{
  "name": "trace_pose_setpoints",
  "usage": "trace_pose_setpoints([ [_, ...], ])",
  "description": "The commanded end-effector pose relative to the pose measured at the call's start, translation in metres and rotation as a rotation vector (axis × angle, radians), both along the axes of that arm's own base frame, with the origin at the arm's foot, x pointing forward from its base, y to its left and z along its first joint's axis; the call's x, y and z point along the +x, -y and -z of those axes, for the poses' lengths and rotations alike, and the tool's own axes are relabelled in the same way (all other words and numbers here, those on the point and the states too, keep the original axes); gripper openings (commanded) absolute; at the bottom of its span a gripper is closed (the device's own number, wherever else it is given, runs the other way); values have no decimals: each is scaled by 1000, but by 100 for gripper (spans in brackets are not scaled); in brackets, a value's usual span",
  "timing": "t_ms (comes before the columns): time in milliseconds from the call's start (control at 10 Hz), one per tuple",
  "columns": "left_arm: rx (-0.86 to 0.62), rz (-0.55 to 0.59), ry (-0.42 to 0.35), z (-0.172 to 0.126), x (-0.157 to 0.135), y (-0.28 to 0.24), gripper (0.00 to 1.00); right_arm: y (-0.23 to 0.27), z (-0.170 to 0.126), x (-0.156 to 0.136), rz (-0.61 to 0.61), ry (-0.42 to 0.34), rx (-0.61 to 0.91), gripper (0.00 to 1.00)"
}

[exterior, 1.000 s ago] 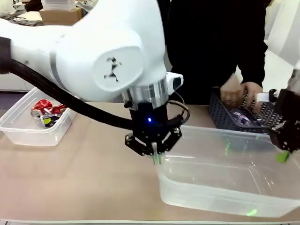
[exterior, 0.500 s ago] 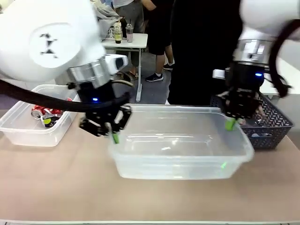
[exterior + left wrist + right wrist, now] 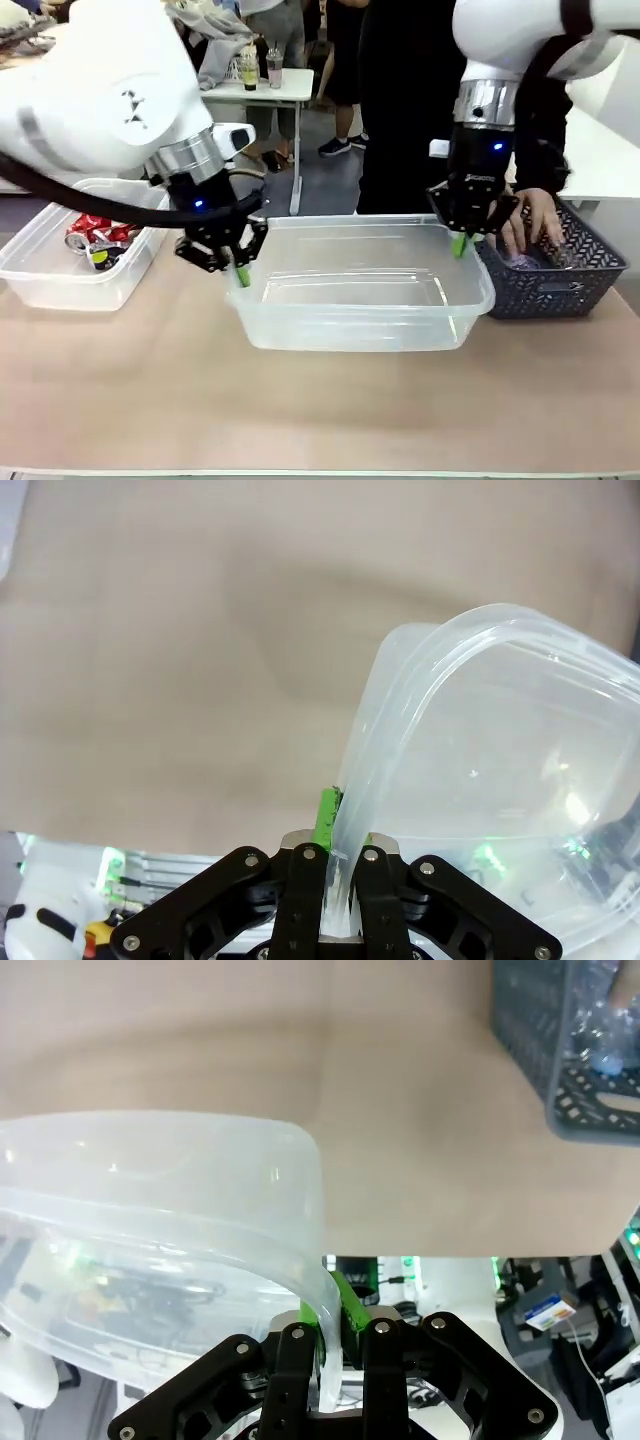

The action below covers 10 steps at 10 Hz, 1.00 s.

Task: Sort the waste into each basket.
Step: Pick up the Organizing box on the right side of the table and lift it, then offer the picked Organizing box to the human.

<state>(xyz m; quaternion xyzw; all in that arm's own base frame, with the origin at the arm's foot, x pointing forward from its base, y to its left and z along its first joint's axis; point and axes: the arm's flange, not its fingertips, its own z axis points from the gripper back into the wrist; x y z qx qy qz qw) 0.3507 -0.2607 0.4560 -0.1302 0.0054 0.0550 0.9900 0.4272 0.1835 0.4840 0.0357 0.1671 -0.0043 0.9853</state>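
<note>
- The left fingers (image 3: pixel 241 273) were clamped on the left rim of a clear tub (image 3: pixel 360 300) at the centre of the frame.
- The right fingers (image 3: pixel 459 244) pinched the same tub's rim at its upper right corner.
- A second clear tub (image 3: pixel 50 285) sat at the left on the counter (image 3: pixel 300 400), holding crushed red cans (image 3: pixel 95 235).
- At the right, a person's hand (image 3: pixel 530 222) rested inside a dark lattice basket (image 3: pixel 565 285), just beside the held tub.
</note>
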Motion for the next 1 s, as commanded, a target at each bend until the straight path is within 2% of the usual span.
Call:
trace_pose_setpoints([
  [0, 24, -30, -1, 0, 12, -20, 0, 37, 4, 14, 43, -10, -93, 0],
  [100, -10, -44, 6, 1, 5, -24, 0, 0, 0, 0, 0, 0, 0, 0],
  [200, -9, 7, -3, 0, 7, 6, 0, 0, 0, 0, 0, 0, 0, 0],
  [900, -9, 7, -3, 0, 7, 6, 0, 0, 0, 0, 0, 0, 0, 0],
])
